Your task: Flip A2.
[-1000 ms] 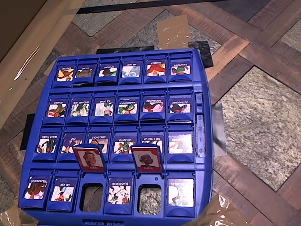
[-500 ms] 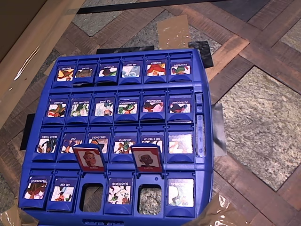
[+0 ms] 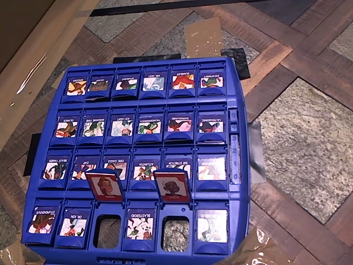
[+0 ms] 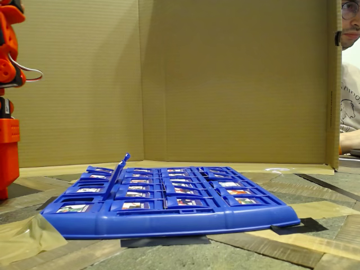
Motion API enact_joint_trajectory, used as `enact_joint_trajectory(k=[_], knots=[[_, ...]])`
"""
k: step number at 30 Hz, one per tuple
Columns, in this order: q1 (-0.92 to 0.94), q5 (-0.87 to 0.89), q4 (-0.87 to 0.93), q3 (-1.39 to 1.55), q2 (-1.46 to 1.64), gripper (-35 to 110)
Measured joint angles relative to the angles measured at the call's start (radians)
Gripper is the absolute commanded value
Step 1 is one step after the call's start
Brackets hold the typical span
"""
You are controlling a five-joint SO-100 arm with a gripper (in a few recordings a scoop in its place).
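On the left edge of the fixed view, the orange robot arm [image 4: 8, 129] is standing beside the blue game board [image 4: 169, 216], not touching it, and I cannot tell if its pincer is spread or pressed together. From above, the board [image 3: 238, 182] is lying flat on the patchwork floor [image 3: 309, 138]. Most tiles are lying down. A2 [image 3: 103, 186] is standing up in the bottom row, third slot from the left, showing its red side with a light face. Just right of its open slot, the BLASTEROID tile [image 3: 140, 225] is lying flat. Further right, another red tile [image 3: 172, 186] with a darker face is standing up too. At the far right of the fixed view, a person [image 4: 350, 84] is sitting behind the cardboard wall [image 4: 225, 79].
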Motion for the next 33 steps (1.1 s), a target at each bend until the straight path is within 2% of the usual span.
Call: enact_joint_trajectory(k=[19,33], knots=[[-0.008,0.003,0.827,-0.212,0.002,0],[-0.017,-0.028,1.494,-0.457,-0.354,0]])
